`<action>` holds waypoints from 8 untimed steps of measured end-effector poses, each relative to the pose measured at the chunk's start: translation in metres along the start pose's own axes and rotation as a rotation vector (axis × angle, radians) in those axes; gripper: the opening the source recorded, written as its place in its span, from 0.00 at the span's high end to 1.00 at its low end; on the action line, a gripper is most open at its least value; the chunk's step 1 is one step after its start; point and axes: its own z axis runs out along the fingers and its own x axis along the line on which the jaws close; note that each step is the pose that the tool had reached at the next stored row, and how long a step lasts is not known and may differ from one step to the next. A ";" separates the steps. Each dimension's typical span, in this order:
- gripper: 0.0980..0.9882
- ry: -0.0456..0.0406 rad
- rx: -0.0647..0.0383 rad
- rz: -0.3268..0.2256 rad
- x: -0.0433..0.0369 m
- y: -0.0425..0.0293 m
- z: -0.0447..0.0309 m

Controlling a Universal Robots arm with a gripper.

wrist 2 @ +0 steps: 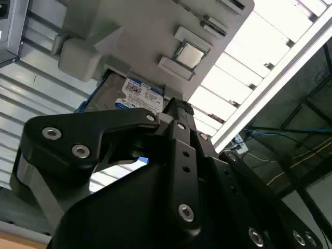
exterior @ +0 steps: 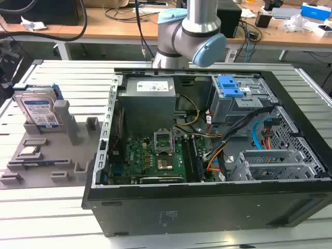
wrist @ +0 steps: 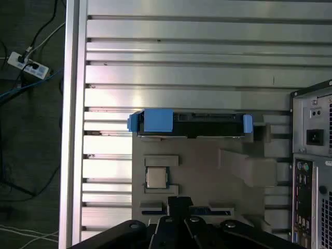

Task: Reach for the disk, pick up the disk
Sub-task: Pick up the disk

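In the first wrist view the gripper (wrist: pixel 179 203), closed together and empty, hangs well apart from the disk (wrist: pixel 192 124), which stands on edge in the grey holder (wrist: pixel 207 166) at the gripper's twelve o'clock, its long axis running nine-to-three across the approach.
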 end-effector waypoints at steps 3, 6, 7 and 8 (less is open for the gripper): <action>0.99 0.0007 0.000 -0.019 0.0001 0.0000 0.0000; 0.99 0.0032 0.000 -0.083 0.0000 0.0000 0.0000; 0.99 0.0036 0.000 -0.094 0.0000 0.0000 0.0000; 0.99 0.0042 0.000 -0.111 0.0000 0.0000 0.0000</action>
